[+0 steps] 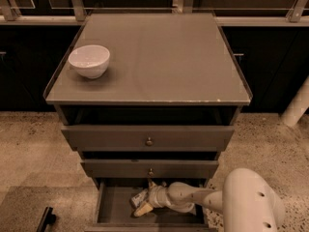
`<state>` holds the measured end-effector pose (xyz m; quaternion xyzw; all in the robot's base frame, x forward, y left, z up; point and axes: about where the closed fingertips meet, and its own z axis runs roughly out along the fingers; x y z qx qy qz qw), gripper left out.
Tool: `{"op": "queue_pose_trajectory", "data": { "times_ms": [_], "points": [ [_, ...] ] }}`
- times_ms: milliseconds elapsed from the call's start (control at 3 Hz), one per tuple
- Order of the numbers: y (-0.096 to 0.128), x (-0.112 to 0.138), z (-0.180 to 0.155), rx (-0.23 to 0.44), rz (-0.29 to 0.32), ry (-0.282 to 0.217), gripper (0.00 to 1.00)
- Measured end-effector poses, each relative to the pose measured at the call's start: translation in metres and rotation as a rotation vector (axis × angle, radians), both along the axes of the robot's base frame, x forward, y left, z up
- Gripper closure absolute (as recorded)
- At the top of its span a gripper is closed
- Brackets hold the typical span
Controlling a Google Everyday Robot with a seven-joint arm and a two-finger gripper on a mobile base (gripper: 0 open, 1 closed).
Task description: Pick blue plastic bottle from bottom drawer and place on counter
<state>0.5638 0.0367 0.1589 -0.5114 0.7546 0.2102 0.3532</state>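
Note:
The bottom drawer (112, 208) is pulled open below the two upper drawers. The blue plastic bottle (138, 197), small and pale with a printed label, lies on the drawer's floor near its middle. My gripper (146, 197) reaches into the drawer from the right, with one finger above the bottle and one below it, open around it. The white arm (203, 199) runs right to a rounded joint. The counter (159, 57) is the flat grey-brown cabinet top above.
A white bowl (90, 60) stands at the counter's left side. The two upper drawers with round knobs (149, 141) stick out slightly above the gripper. A dark object (46, 219) lies on the speckled floor at lower left. A white post (297, 105) leans at right.

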Motion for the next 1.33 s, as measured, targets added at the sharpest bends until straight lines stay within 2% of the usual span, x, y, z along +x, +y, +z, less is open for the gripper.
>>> {"op": "queue_pose_trajectory", "data": {
  "times_ms": [667,1000,1333],
  "points": [
    [0.001,-0.008,-0.016,-0.005,0.003,0.053,0.0],
    [0.004,-0.011,-0.024,-0.008,0.027,0.095,0.16],
    [0.004,-0.011,-0.02,-0.008,0.03,0.098,0.41]
  ]
}}
